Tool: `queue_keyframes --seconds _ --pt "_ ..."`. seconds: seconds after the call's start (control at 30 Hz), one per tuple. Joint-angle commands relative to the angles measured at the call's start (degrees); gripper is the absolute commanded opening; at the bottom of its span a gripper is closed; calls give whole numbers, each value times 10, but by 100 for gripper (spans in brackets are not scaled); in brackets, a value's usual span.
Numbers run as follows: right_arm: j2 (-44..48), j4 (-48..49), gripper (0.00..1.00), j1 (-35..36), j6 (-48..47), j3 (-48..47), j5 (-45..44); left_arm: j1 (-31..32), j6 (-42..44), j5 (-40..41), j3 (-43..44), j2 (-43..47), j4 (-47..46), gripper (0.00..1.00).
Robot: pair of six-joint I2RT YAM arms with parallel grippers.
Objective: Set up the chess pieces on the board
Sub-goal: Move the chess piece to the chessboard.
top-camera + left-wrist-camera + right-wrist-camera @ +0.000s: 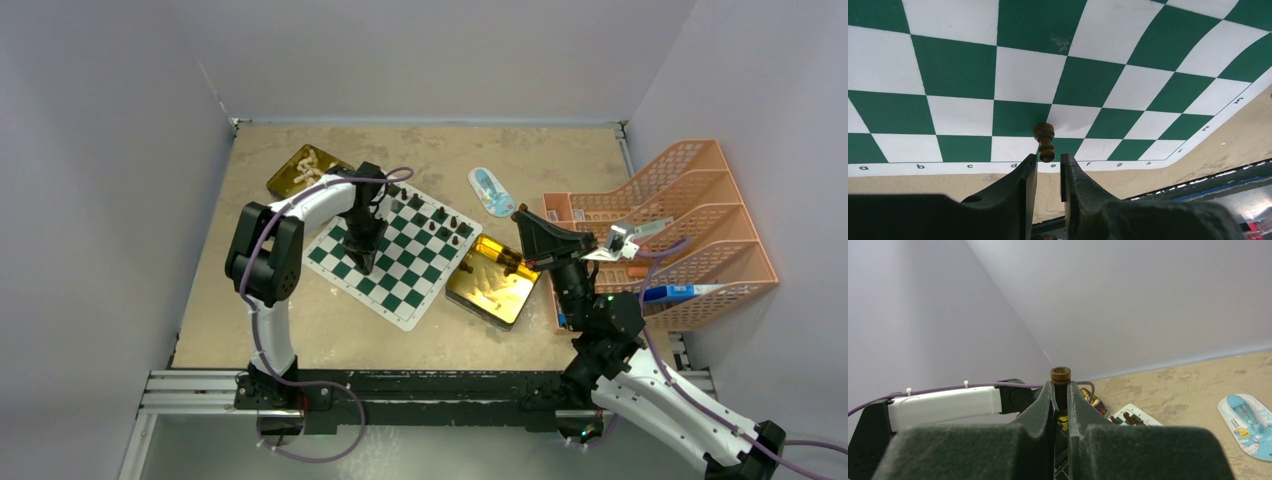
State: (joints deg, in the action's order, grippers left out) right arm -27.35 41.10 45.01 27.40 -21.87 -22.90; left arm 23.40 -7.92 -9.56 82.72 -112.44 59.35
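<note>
The left claw [1048, 162] is held low over the board [963, 65], narrowly parted, with a standing pawn [1044, 141] at its tips. The right claw [1060, 387] is held high, and its clamped brown piece [1060, 374] is shown by both the wrist view and the top view.

The board [395, 262] is dark green and white checks with a white border. The chess pieces [447, 222] on it are dark brown, and the cream pieces [308, 168] sit in a shiny gold tin [288, 182]. The counter [300, 330] is mottled tan, the rack [700, 200] peachy orange, and the arms [318, 200] white and black with purple cables [938, 388].
</note>
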Motion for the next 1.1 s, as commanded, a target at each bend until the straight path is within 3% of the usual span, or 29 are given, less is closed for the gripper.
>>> queue_keyframes --seconds 0.0,0.23,0.93,1.07 --pt "5 33 0 2 -10 -9 6 2 -7 10 -3 26 -4 22" --pt "5 34 0 2 -9 -8 6 2 -10 10 -1 27 -7 16" --pt "5 40 0 2 -9 -7 8 6 -9 20 -9 26 -12 19" --pt "10 35 0 2 -10 -9 10 7 -9 21 -8 26 -12 16"
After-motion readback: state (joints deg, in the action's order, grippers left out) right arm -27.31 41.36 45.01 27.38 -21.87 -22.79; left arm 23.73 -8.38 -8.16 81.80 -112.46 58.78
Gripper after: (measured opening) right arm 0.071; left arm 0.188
